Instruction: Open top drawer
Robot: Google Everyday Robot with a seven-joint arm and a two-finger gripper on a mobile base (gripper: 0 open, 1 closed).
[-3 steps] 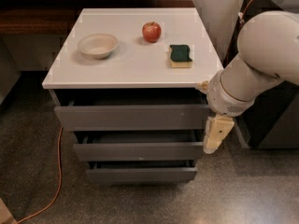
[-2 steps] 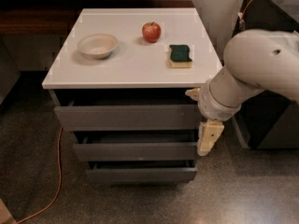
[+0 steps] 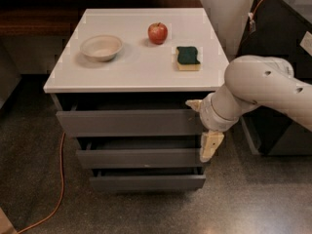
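Although swung in leftward over the past second, not yet pulling anything. Finds the top drawer (image 3: 126, 123) directly under the white worktop (image 3: 141, 74), widest of three grey fronts, above the middle drawer front (image 3: 139, 158) and the bottom drawer front (image 3: 146, 182), and no further out than a second ago. Places the gripper (image 3: 203, 126) at the right end of that front, closer than before, with fingers (image 3: 211, 146) spread and pinching nothing: one tip up by the front's top right corner, the other hanging down past its lower edge. Cannot tell whether touching or just beside. Reads as a reach nearly done, with the pull yet to come; probably calls for a hook behind the top edge, given no handle, then a straight draw outward. Carries the bent white arm (image 3: 263, 82) off to the right. Leaves a bowl (image 3: 101, 48), a red apple (image 3: 157, 33) and a green-and-yellow sponge (image 3: 188, 57) on the worktop, back from its front edge, and an orange cable (image 3: 56, 179) on the floor at left.
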